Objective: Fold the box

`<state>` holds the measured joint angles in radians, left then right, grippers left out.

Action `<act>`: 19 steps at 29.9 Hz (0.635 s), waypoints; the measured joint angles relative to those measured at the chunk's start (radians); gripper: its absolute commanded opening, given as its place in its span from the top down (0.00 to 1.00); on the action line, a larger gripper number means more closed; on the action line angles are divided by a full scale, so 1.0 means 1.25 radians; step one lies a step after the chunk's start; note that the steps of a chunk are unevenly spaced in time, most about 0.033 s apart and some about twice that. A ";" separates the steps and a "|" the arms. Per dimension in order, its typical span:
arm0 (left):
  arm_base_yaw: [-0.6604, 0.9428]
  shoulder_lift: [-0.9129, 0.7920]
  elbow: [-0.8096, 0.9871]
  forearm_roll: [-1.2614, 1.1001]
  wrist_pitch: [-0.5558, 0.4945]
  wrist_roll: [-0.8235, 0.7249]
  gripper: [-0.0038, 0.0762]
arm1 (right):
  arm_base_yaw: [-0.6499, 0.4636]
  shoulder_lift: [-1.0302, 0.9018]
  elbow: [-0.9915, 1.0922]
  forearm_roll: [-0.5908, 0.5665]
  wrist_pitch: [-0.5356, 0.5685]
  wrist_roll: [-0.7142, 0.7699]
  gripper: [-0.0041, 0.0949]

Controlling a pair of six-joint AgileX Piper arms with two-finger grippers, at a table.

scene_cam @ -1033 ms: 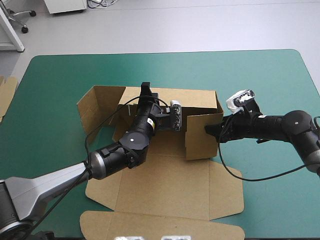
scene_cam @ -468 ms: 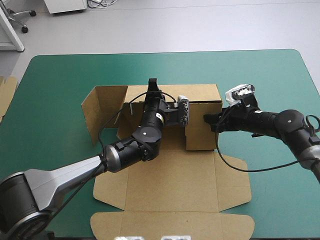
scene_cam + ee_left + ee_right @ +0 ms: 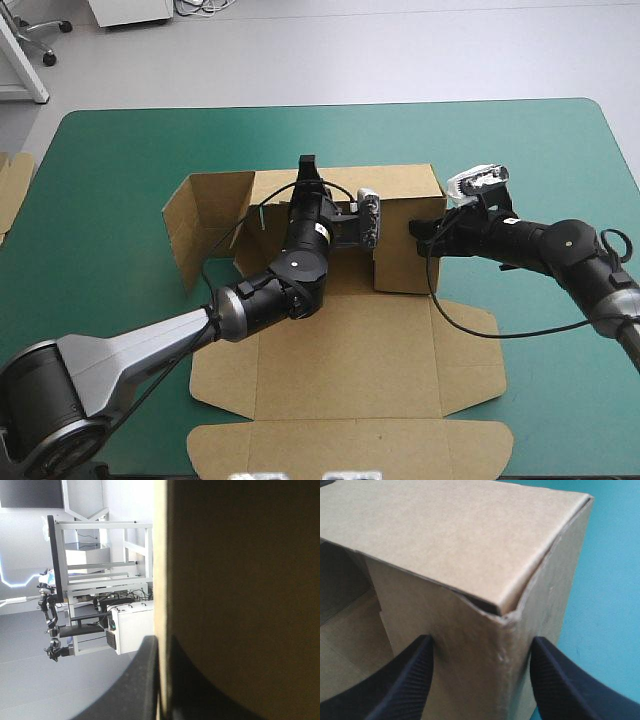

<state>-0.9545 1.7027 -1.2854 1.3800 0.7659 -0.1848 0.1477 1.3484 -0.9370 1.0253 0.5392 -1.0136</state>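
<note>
Two robot arms work on a brown box in the middle of the table.

The box sits on the teal-green cover. Its back and side walls stand up, and its lid lies flat toward the near edge. The left gripper pinches the top edge of the back wall, its black fingers almost together with the wall between them. The right gripper is spread wide around a corner on the box's right side, one finger on each side. A spare board peeks in at the table's left edge.

We find the box's raised walls blocking the worktop's middle, left gripper and right gripper crowded against them; bare room lies far and right, spare board at left.
</note>
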 measured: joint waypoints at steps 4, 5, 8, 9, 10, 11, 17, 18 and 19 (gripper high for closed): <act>0.000 0.000 0.000 0.000 0.000 0.000 0.96 | 0.000 0.000 0.000 -0.004 -0.006 0.009 0.47; 0.000 0.000 0.000 0.000 0.000 0.000 0.96 | 0.000 0.000 0.000 -0.006 -0.007 0.011 0.47; 0.000 0.000 -0.009 -0.017 0.000 0.000 0.96 | 0.000 0.002 0.000 -0.007 -0.008 0.015 0.47; 0.000 0.000 -0.015 -0.024 0.000 0.000 0.96 | 0.000 0.003 0.000 -0.008 -0.010 0.018 0.47; 0.000 0.000 -0.022 -0.032 0.000 0.000 0.96 | 0.000 0.004 0.000 -0.009 -0.011 0.020 0.47; 0.000 0.001 -0.028 -0.042 -0.001 0.000 0.96 | 0.000 0.004 0.000 -0.010 -0.012 0.022 0.47; -0.005 0.002 -0.042 -0.063 -0.001 0.019 0.96 | 0.000 0.005 0.000 -0.014 -0.031 0.028 0.49; -0.007 0.002 -0.043 -0.066 -0.001 0.023 0.96 | 0.000 0.005 0.000 -0.015 -0.034 0.030 0.51; -0.007 0.002 -0.044 -0.071 -0.002 0.026 0.96 | 0.000 0.005 0.000 -0.016 -0.037 0.033 0.52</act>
<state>-0.9633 1.7046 -1.3404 1.2916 0.7633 -0.1520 0.1477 1.3548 -0.9370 1.0055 0.4935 -0.9727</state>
